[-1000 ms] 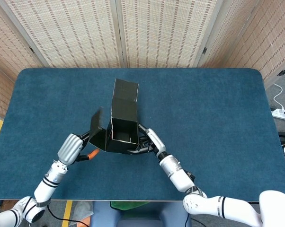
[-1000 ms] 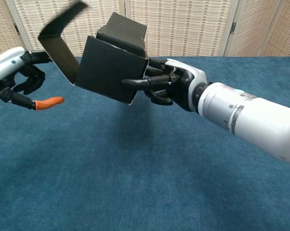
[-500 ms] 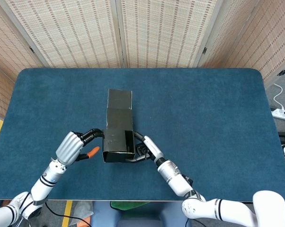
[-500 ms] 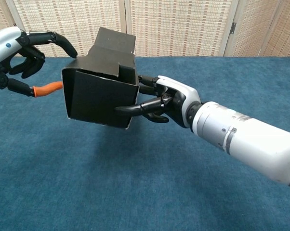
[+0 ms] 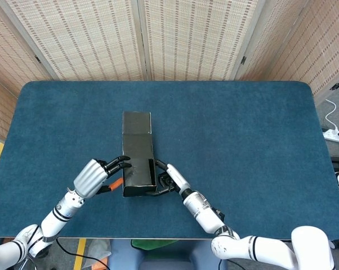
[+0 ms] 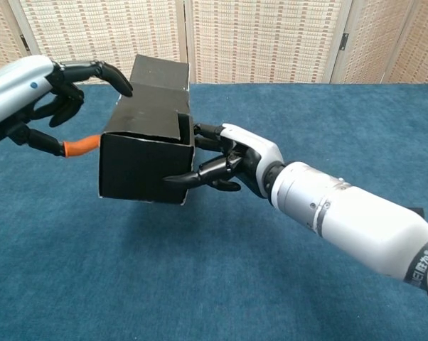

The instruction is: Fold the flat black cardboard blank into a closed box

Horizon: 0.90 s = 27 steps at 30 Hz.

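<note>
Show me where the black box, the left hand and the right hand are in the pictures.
black box (image 6: 143, 165), chest view, on its near front face.
left hand (image 5: 93, 175), head view, on the silver back of the hand.
right hand (image 6: 244, 158), chest view, on the white back of the hand.

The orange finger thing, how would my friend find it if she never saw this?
Start at the big blue table, then find the black box held up near its front edge. Beside the box is the left hand. Its one bright orange fingertip stands out; every other finger is black.
</note>
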Tool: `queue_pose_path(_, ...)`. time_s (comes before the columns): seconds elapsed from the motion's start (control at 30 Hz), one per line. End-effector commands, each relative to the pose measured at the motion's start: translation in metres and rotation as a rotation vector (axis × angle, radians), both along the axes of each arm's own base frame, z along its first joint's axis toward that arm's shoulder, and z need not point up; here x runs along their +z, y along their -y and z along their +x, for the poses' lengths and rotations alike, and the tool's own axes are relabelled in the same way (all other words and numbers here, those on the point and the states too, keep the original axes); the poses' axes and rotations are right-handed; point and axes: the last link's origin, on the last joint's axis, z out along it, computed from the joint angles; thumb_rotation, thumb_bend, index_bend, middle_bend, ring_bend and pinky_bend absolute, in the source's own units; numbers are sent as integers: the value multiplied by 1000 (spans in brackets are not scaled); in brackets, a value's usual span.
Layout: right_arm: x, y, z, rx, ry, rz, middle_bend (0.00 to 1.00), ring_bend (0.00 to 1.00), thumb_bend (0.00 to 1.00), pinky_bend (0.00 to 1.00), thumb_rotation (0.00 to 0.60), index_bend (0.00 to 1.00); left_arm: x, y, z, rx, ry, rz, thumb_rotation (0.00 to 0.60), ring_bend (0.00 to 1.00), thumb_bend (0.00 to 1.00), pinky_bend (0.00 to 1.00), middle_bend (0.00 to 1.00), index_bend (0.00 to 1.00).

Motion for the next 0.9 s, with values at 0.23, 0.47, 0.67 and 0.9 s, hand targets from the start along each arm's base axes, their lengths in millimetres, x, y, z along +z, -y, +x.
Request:
queue_pose_path(0.23, -13, 3, -2, 38, -60, -40, 578, 798, 129, 1000, 600, 546, -23, -1, -1, -77, -72, -7, 600, 831, 332, 926, 428, 432)
queue_pose_path(0.47, -23, 10, -8, 67, -114, -87, 578, 798, 129, 1000, 600, 546, -42, -5, -8, -101, -100, -1, 600, 832, 332, 924, 452, 446)
queue_pose_path(0.67, -31, 16, -13, 66, -142, -108, 578, 798, 129, 1000, 600, 546, -54, -7, -13, -124, -139, -2, 600, 831, 333, 924, 461, 457)
queue_pose_path(0.9, -39, 19, -16, 64, -164, -126, 578, 798, 129, 1000, 600, 546, -64, -10, -20, -129, -218, -12, 600, 827, 333, 922, 459, 457)
